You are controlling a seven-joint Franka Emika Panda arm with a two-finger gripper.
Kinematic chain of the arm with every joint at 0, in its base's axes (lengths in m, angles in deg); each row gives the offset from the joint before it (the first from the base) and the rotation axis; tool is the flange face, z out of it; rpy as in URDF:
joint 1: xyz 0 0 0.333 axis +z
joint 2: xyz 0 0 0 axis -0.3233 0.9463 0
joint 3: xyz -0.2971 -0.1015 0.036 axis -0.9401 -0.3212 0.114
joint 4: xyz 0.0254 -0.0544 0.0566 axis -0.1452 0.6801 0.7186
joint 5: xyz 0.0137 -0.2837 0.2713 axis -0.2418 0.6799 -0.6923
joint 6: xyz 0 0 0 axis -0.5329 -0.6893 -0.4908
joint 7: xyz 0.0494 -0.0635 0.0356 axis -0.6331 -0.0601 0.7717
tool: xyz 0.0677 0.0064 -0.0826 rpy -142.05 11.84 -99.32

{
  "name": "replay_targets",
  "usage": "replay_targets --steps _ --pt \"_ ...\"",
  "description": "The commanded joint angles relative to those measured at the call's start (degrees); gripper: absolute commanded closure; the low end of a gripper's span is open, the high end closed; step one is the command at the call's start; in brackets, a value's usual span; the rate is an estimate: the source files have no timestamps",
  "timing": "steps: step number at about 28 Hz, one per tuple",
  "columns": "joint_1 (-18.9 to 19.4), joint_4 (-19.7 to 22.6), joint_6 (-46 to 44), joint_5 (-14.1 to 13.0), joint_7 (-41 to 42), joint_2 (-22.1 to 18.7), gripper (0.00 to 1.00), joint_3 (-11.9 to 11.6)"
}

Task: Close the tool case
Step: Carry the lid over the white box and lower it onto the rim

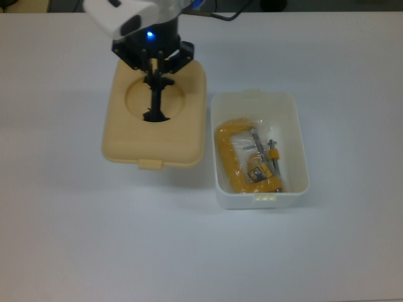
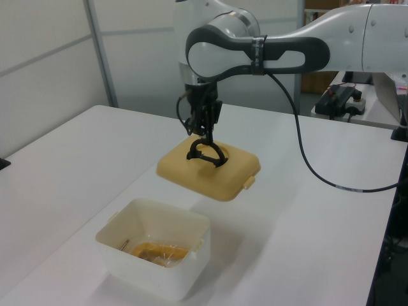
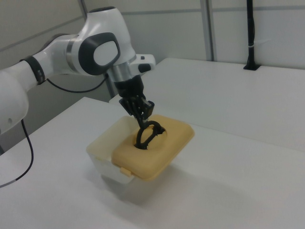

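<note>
A white robot arm (image 2: 268,48) reaches over a white bench (image 1: 69,239) and holds the beige lid (image 1: 155,119) of a tool case in the air. The tool (image 1: 157,71) at the end of the arm is clamped on the lid's black handle (image 1: 155,100), which arches across a round recess in the lid's top. In the left view the lid hangs clear of the bench with a shadow beneath it, and it sits slightly tilted. A small latch tab (image 1: 150,165) sticks out from the lid's edge at 6 o'clock in the top view. The white tub (image 1: 296,135) of the case rests open on the bench, just beside the lid, at 3 o'clock from it in the top view; the two do not overlap there. In the left view the tub stands at 7 o'clock from the lid, nearer the camera. Inside the tub lies a yellow clamp (image 1: 234,157) wrapped in clear plastic, with a few small metal parts (image 1: 267,154) next to it. The tub has small latch tabs on its short walls, at 12 and 6 o'clock in the top view. A black cable (image 2: 312,172) trails from the arm across the bench in the left view.
</note>
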Motion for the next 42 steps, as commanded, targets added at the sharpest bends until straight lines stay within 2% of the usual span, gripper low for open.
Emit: replay_targets --steps 1,12,18,33,42 --pt "2.97 -0.12 -1.21 -0.57 -2.69 -0.36 1.00 0.06" --pt "9.30 -0.12 -0.51 -0.40 -5.15 0.69 1.00 0.06" --pt "11.59 -0.12 2.56 -0.31 -6.91 3.15 1.00 0.06" --pt "14.58 -0.21 8.80 0.04 -11.83 6.32 1.00 0.06" --pt "15.81 -0.47 9.86 0.13 -12.98 6.32 1.00 0.06"
